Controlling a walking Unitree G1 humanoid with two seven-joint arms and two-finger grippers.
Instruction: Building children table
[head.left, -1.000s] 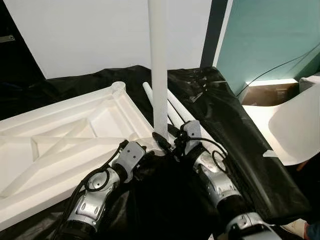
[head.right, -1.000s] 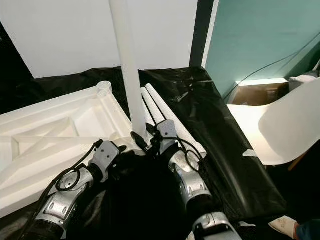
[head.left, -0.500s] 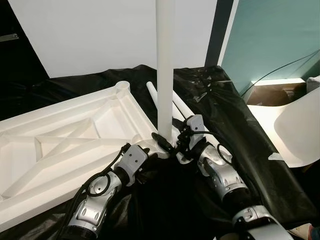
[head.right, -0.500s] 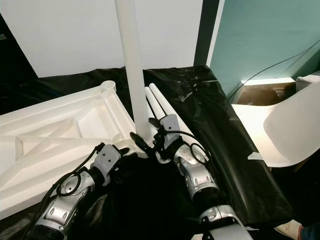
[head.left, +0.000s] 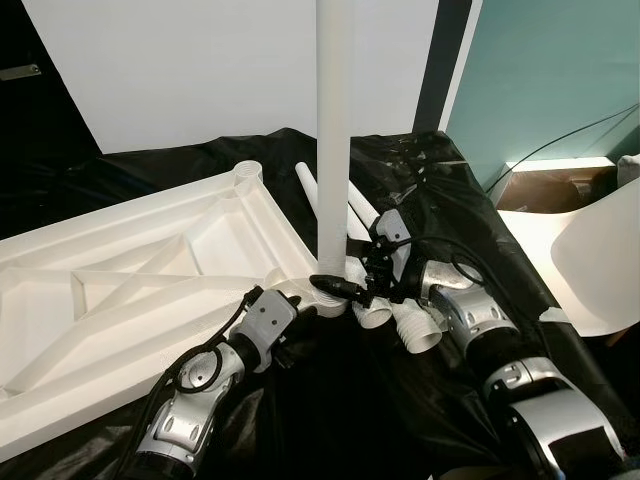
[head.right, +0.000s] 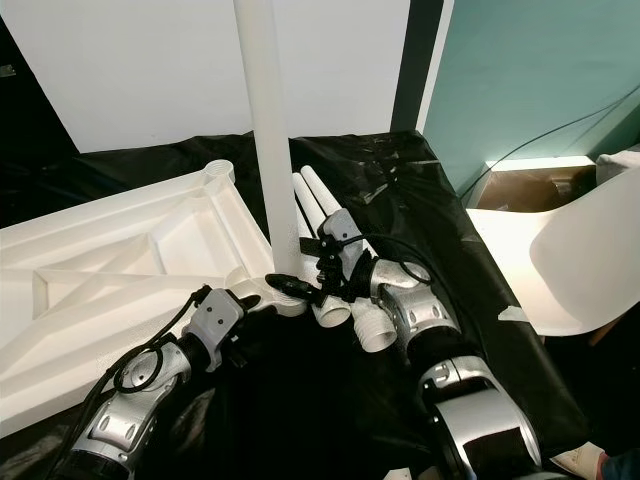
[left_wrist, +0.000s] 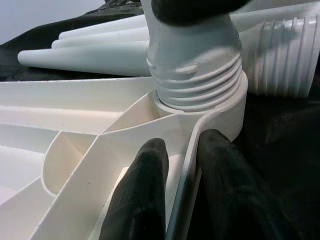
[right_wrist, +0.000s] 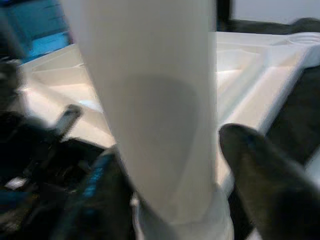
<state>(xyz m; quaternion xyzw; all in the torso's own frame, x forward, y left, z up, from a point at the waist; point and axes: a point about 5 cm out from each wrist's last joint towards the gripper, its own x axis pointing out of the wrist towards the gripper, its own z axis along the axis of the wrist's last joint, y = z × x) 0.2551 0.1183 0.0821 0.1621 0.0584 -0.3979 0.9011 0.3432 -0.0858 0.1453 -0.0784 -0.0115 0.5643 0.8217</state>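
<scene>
Black sheeting (head.left: 480, 235) underlies the white tabletop (head.left: 120, 290). My right gripper (head.left: 340, 285) clamps the upright leg (head.left: 333, 150); my left gripper (left_wrist: 185, 200) pinches the tabletop's near rim.

A black plastic sheet (head.left: 470, 230) covers the worktable, a white chair (head.left: 600, 260) at its right edge.

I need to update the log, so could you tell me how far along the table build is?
Done: none fully. In hand: one white tubular leg stands in the upturned white plastic tabletop's corner socket, threads still showing; right gripper grips it, left gripper pinches the rim. Left: spare white legs lie on black sheet.
</scene>
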